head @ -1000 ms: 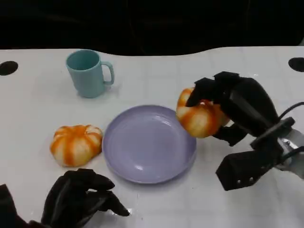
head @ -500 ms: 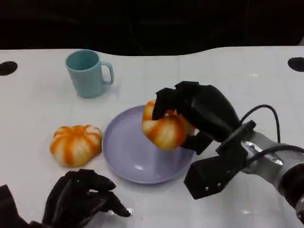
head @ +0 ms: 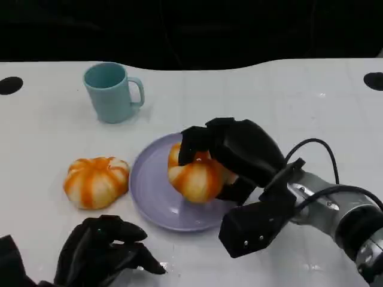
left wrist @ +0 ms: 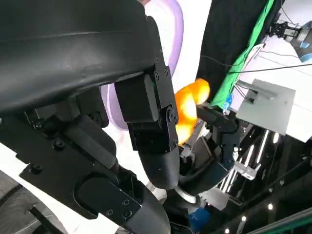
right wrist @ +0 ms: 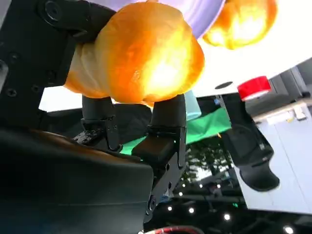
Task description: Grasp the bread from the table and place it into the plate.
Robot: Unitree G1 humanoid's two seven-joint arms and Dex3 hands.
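My right hand (head: 236,152) grips an orange-and-white pumpkin-shaped bread (head: 194,176) over the middle of the lilac plate (head: 149,185); whether the bread touches the plate I cannot tell. The right wrist view shows the same bread (right wrist: 141,58) between my fingers (right wrist: 163,122), the plate (right wrist: 204,12) behind it. A second bread of the same kind (head: 96,181) lies on the table left of the plate, also seen as the second bread (right wrist: 241,22). My left hand (head: 105,251) rests low at the front left with fingers curled, holding nothing. The left wrist view shows my left hand (left wrist: 146,141), the plate (left wrist: 173,29) and the held bread (left wrist: 187,109).
A teal mug (head: 111,91) stands at the back left of the white table (head: 299,101). Two dark round holes (head: 10,85) mark the table's far corners. The table's far edge meets a dark background.
My right hand has carried the bread from the plate's right rim leftward and down over the plate's middle. The left hand has barely moved.
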